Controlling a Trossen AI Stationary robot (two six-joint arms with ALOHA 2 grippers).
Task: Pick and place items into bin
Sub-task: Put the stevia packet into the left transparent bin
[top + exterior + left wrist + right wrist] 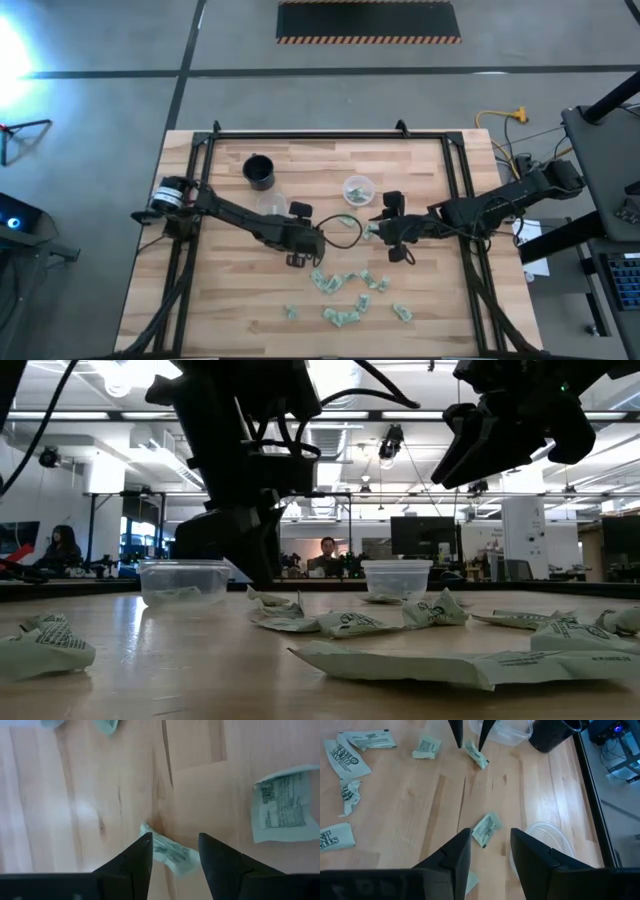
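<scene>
Several small pale green-and-white wrinkled items (340,285) lie scattered on the wooden table, toward its near edge. My left gripper (174,845) stands open, pointing steeply down, one finger on each side of an item (172,854) that lies flat on the wood. The right wrist view shows its fingertips just above that item (477,757). My right gripper (490,837) hangs open above the table to the right of centre, with another item (486,829) on the wood ahead of it. A clear round bin (358,188) with pieces inside stands behind.
A second clear bin (272,205) and a black cup (260,172) stand at the far left of centre. A black frame (300,135) runs around the table's far edge and sides. More items (400,660) lie close to the near edge.
</scene>
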